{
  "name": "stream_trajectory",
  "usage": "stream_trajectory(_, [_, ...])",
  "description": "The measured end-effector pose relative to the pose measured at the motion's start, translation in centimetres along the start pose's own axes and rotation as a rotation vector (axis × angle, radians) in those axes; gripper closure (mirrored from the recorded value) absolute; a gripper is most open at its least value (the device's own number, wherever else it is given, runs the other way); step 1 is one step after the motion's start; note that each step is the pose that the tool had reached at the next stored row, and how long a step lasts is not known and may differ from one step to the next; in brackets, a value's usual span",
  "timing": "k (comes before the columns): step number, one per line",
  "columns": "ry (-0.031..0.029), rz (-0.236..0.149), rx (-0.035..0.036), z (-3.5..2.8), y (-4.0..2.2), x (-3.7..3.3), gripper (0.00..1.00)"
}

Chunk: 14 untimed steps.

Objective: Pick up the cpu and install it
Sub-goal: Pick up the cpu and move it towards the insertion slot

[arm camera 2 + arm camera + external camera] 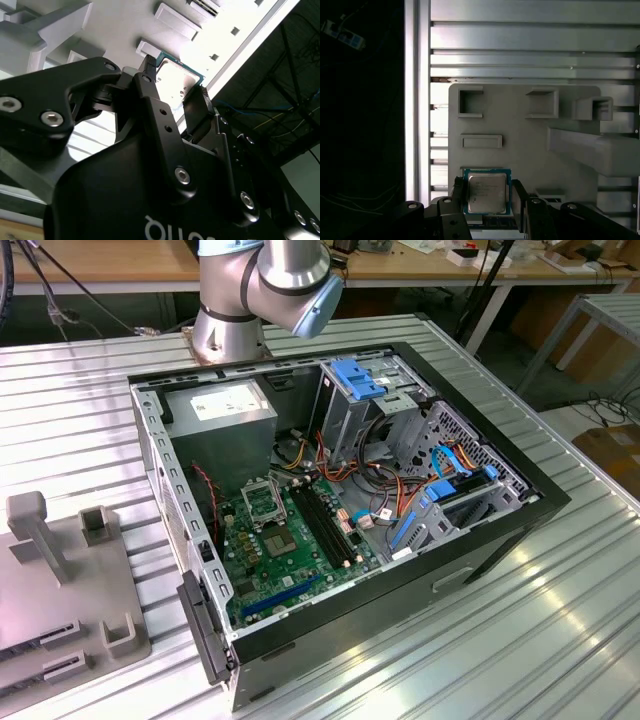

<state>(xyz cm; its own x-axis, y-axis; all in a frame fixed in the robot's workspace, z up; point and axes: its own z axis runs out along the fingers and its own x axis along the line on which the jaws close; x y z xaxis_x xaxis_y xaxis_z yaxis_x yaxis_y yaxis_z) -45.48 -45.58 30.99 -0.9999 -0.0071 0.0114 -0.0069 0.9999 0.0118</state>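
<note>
In the exterior view, the socket sits in the open case. In the second wrist view, your gripper pinches the cpu by two edges, over the grey tray. I think so thin a hold may let it tilt or slip. In the first wrist view, the print on its lid is too small to read.

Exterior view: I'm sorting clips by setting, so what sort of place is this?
Probably a robotics lab or workshop: an open computer case lies on a ribbed metal table, a grey parts fixture sits beside it, and the robot arm's base stands behind.
</note>
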Motion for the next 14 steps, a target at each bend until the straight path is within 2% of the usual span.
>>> stream_trajectory(14, [0.0, 0.0, -0.0001, -0.77, 0.01, 0.01, 0.53])
